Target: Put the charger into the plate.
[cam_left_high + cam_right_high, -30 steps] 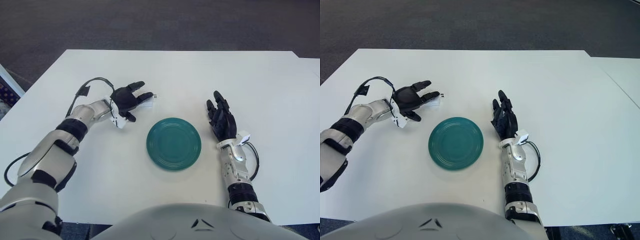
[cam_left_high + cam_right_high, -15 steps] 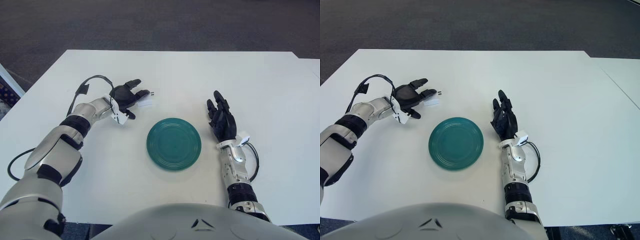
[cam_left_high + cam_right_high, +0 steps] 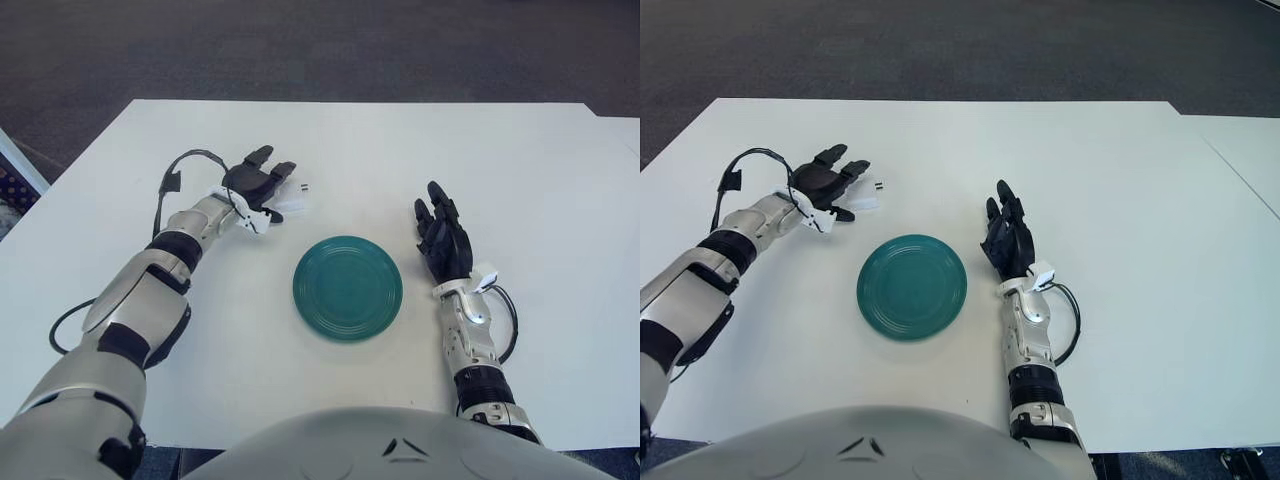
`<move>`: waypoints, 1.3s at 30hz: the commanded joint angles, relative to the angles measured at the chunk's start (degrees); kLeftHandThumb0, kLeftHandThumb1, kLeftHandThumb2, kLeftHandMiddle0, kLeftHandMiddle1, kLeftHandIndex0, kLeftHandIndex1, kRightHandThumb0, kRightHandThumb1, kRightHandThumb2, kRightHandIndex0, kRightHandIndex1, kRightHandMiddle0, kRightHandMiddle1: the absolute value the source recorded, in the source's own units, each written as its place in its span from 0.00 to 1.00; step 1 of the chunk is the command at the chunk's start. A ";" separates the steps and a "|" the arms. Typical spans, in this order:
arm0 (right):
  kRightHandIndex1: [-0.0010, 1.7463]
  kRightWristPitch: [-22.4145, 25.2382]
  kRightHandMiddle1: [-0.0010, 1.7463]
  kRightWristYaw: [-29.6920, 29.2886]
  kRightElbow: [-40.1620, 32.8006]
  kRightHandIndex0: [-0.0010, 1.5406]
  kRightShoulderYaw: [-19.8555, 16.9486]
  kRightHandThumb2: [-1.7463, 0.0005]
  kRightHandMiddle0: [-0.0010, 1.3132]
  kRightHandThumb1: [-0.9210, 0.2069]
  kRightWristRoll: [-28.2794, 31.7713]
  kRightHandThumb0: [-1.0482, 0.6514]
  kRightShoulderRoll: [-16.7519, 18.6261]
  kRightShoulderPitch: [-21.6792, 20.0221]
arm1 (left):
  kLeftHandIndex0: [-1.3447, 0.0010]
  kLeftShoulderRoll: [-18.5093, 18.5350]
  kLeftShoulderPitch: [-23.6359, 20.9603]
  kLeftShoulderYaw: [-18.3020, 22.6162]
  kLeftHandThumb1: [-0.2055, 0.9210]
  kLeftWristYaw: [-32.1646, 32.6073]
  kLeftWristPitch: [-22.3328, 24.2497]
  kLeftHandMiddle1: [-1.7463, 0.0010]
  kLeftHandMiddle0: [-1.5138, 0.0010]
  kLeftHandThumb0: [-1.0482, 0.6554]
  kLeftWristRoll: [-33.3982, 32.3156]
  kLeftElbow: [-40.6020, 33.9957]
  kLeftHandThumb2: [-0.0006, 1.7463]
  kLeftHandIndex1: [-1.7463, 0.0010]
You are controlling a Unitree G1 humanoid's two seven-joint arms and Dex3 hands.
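Colours on the table
Teal plate (image 3: pixel 348 288), white charger (image 3: pixel 290 198), white table (image 3: pixel 520 180), black-fingered hands on silver arms.

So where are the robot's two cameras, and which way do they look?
Left eye view: on the head, looking forward and down at the white table; shows both arms and the chest at the bottom.
Right eye view: just beside it, same direction; the left arm is cut off at the edge.
Both share: the green plate, the white charger by the left robot hand, and the right robot hand beside the plate on its right.
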 commanded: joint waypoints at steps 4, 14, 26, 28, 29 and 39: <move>0.00 5.10 0.09 -1.95 6.26 0.01 0.40 0.44 0.00 0.00 -1.37 0.04 0.60 6.23 | 1.00 -1.30 -0.38 2.51 1.00 0.84 3.39 1.00 1.00 0.00 -3.76 -0.46 0.21 0.81; 0.00 5.43 0.07 -2.04 8.31 0.00 -0.17 0.45 0.00 0.00 -0.95 0.03 0.77 5.44 | 1.00 -3.59 0.32 4.59 1.00 1.37 7.34 1.00 1.00 0.00 -7.62 -1.49 0.25 0.78; 0.00 6.70 0.05 -2.34 8.96 0.00 0.25 0.44 0.00 0.00 -1.74 0.02 0.47 4.66 | 1.00 -7.39 0.28 8.05 1.00 -3.45 14.34 1.00 0.99 0.00 -13.44 -3.24 0.33 0.72; 0.00 6.49 0.05 -2.31 9.15 0.00 0.21 0.44 0.00 0.00 -1.75 0.02 0.49 4.56 | 1.00 -7.67 0.15 7.99 1.00 -5.31 15.19 0.99 0.97 0.00 -13.84 -3.76 0.34 0.70; 0.00 6.33 0.05 -2.39 9.39 0.00 0.18 0.44 0.00 0.00 -1.81 0.02 0.52 4.38 | 1.00 -7.80 -0.02 7.85 1.00 -6.30 15.61 0.99 0.96 0.00 -13.95 -3.96 0.35 0.70; 0.00 4.07 0.05 -2.30 10.87 0.00 -0.17 0.43 0.01 0.00 -1.78 0.03 0.77 3.91 | 0.94 -6.52 -1.56 4.64 1.00 -18.09 19.61 0.65 0.96 0.00 -11.97 -6.77 0.43 0.72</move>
